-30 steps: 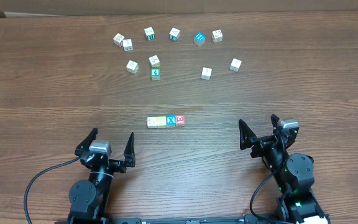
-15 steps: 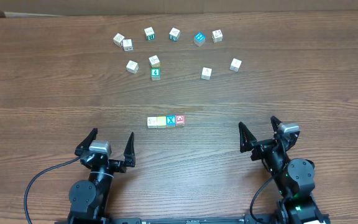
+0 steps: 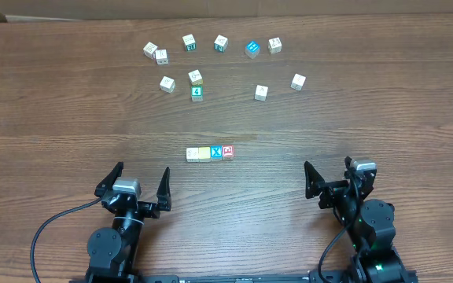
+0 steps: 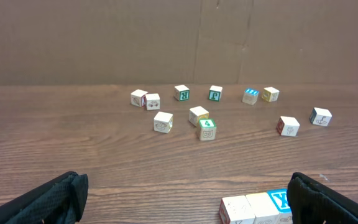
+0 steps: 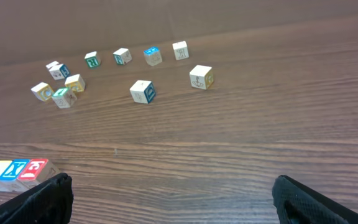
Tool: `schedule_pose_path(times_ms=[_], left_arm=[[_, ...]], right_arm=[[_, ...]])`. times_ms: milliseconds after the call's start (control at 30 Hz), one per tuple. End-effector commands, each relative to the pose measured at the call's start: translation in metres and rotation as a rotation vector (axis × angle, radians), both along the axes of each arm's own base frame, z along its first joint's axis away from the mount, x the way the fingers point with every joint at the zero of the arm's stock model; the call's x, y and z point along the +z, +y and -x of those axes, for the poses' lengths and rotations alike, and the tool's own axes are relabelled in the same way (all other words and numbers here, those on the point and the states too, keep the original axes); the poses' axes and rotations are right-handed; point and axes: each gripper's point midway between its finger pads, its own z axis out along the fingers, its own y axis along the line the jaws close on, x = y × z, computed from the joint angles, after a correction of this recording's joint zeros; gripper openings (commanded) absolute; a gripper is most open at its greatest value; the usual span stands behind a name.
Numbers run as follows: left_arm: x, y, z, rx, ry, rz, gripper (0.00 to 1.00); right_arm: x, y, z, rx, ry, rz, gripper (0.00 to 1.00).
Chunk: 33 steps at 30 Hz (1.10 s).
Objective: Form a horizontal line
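Right gripper [image 3: 327, 165] withdrawn slightly; 4-cube line [image 3: 209, 153], 11 loose cubes [image 3: 261, 93].

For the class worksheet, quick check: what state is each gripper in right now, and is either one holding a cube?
The black two-finger left gripper: open, holding nothing.
The black two-finger right gripper: open, holding nothing.

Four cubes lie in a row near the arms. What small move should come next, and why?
Probably none but parking both arms: the white cube, yellow cube, blue X cube and red cube already touch in a near-straight left-to-right row, and the left gripper and right gripper stand open, empty, clear of it.
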Motion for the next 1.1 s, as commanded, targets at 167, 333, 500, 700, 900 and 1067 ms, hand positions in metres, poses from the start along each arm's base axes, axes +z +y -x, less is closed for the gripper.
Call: schedule_pose_path(times_ms=[167,333,500,700,900,1067], left_arm=[[0.0,0.003,0.0,0.01,-0.008,-0.022,0.99],[0.0,0.003,0.0,0.01,-0.008,-0.022,1.0],[0.0,0.003,0.0,0.01,-0.008,-0.022,1.0],[0.0,0.003,0.0,0.01,-0.008,-0.022,1.0],[0.0,0.003,0.0,0.01,-0.008,-0.022,1.0],[0.0,0.003,0.0,0.01,-0.008,-0.022,1.0]], right_arm=[[-0.003,-0.005,0.005,-0.015,0.001,0.018,1.0],[-0.002,-0.005,0.007,-0.014,-0.005,0.017,1.0],[-0.003,-0.005,0.008,-0.012,-0.001,0.025,1.0],[-0.002,-0.004,0.009,0.0,-0.008,0.035,1.0],[-0.001,-0.003,0.01,0.008,-0.014,0.032,1.0],[0.014,-0.002,0.011,0.01,-0.075,0.02,1.0]])
